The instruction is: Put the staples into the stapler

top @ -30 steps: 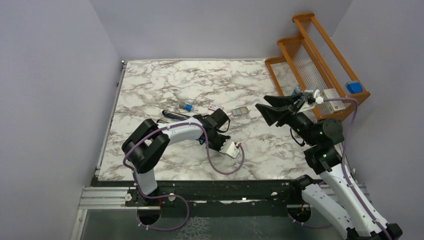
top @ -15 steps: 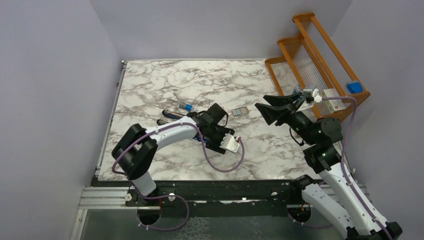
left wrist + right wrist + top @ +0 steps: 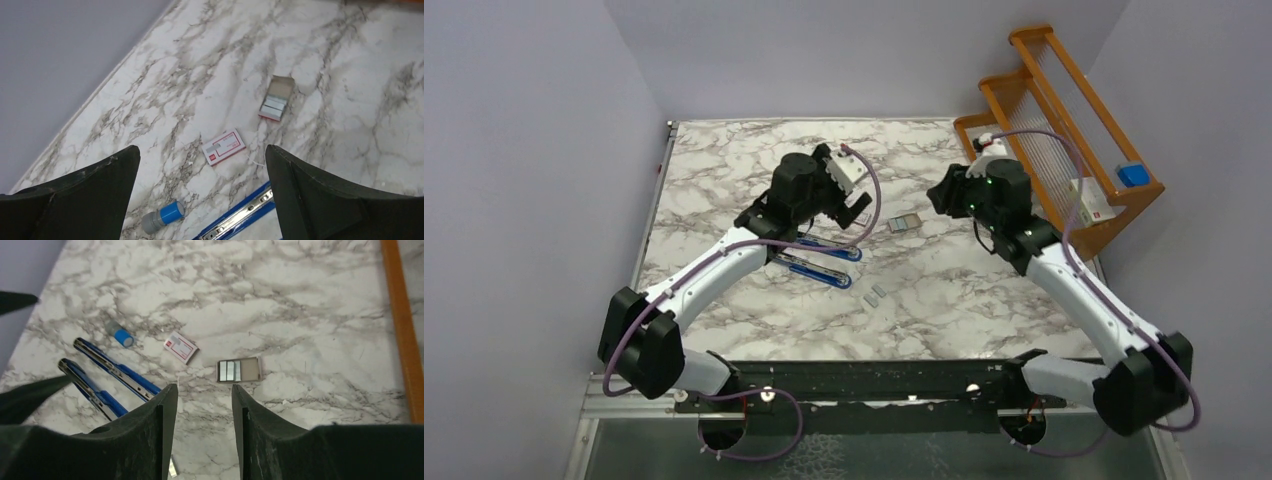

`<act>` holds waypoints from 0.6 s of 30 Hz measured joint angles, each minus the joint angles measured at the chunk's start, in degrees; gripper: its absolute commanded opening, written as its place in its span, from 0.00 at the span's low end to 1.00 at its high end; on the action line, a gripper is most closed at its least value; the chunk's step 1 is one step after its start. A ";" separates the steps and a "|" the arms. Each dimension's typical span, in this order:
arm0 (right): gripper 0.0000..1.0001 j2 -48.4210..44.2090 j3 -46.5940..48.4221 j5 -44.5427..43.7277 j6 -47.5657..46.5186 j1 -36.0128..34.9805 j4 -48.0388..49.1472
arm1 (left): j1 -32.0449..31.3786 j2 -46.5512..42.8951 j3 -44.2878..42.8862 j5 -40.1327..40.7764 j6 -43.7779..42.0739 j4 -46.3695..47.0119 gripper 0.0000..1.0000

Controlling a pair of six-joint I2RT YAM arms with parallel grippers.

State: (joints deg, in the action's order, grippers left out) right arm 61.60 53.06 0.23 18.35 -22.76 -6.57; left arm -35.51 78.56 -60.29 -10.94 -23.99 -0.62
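Observation:
Two blue staplers lie flat on the marble, side by side, each with a silvery channel (image 3: 116, 371). The staples show as strips in an open tray (image 3: 239, 370) (image 3: 276, 98), beside a small white box with a pink-red label (image 3: 224, 146) (image 3: 181, 346). Two loose strips (image 3: 877, 293) lie nearer the front. My left gripper (image 3: 852, 208) (image 3: 202, 152) hangs high over the box, wide open and empty. The right gripper (image 3: 944, 195) (image 3: 203, 387) hovers above the table near the tray, its jaws open with nothing between them.
A small blue-capped grey cylinder (image 3: 161, 217) (image 3: 120, 335) lies left of the white box. An orange wooden rack (image 3: 1064, 110) stands at the right back corner, holding a blue item and a white box. The grey walls close in the left and back.
My left gripper has opened, let go of a staple strip and risen towards the back. The two staplers still lie side by side. The right arm has swung down, its jaws a little narrower.

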 measured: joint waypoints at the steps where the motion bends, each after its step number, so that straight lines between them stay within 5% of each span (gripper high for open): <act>1: 0.40 3.52 1.36 0.04 -0.50 0.00 -1.40 | 0.92 0.44 -1.20 1.29 2.67 0.35 0.99; 9: 0.32 24.76 10.78 2.73 -4.90 0.00 -8.46 | 9.46 4.11 -1.31 4.11 20.26 6.75 0.99; 18: 0.27 40.41 19.19 5.88 -8.52 0.00 -10.51 | 10.43 7.80 2.38 5.73 26.60 9.27 0.97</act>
State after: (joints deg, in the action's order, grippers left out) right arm 102.02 72.25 6.11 9.82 -22.76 -17.08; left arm -25.08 86.37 -57.91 -5.21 2.61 8.64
